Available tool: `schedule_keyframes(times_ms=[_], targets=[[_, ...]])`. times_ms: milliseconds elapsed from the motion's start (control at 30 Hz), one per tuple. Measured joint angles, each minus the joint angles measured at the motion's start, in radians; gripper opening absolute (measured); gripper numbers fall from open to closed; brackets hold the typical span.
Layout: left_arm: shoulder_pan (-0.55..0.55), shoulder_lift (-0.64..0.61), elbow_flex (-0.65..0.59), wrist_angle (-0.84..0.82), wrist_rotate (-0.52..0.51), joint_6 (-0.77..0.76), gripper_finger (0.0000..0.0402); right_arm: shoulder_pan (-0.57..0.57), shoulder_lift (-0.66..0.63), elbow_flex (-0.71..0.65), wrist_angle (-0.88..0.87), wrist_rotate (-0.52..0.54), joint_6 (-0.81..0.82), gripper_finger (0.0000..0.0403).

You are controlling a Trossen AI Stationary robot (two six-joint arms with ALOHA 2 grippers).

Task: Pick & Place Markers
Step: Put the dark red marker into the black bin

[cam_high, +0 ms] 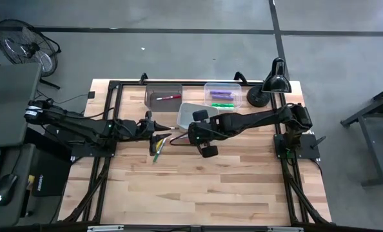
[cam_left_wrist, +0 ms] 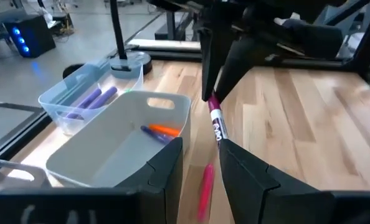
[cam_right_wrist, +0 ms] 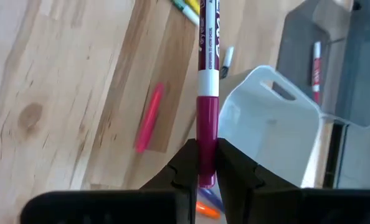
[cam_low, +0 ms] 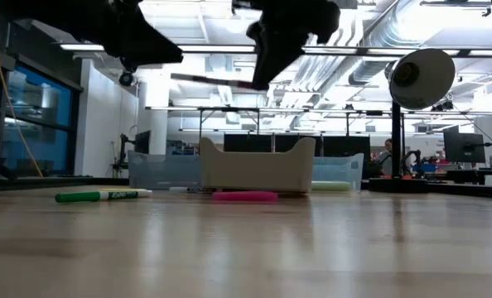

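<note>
The right gripper (cam_right_wrist: 207,163) is clamped on the cap end of a maroon marker (cam_right_wrist: 207,81), holding it level above the table (cam_high: 211,187) beside the near edge of the white bin (cam_high: 190,115). The other end of that marker reaches the left gripper (cam_left_wrist: 200,165), whose fingers stand partly apart around its tip; whether they press on it cannot be told. In the white bin lie an orange marker (cam_left_wrist: 165,130) and a blue-purple one (cam_left_wrist: 155,133) (both small against the bin's floor). On the wood below the grippers rest a pink marker (cam_right_wrist: 149,118) and a green marker (cam_low: 101,196), well apart from each other in the low view. Behind the white bin, the grey bin (cam_high: 164,94) holds a red marker (cam_high: 168,98), and the clear bin (cam_high: 222,95) holds purple markers (cam_high: 221,95). A black desk lamp (cam_high: 269,84) stands at the table's far right corner.
</note>
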Motion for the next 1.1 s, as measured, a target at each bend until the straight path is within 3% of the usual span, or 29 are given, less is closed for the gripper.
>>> schedule_keyframes(times_ms=[400, 667, 1100], targets=[[0.000, -0.001, 0.003, 0.025, 0.104, -0.026, 0.0103, 0.000, -0.001, 0.067, -0.018, 0.046, -0.069, 0.0040], [0.000, 0.002, 0.003, 0.015, 0.094, -0.052, 0.0103, 0.001, -0.001, 0.067, 0.006, 0.048, -0.086, 0.0038], [0.000, 0.116, 0.004, 0.042, 0.078, -0.079, 0.0103, 0.001, -0.001, 0.067, 0.031, 0.019, -0.098, 0.0036]])
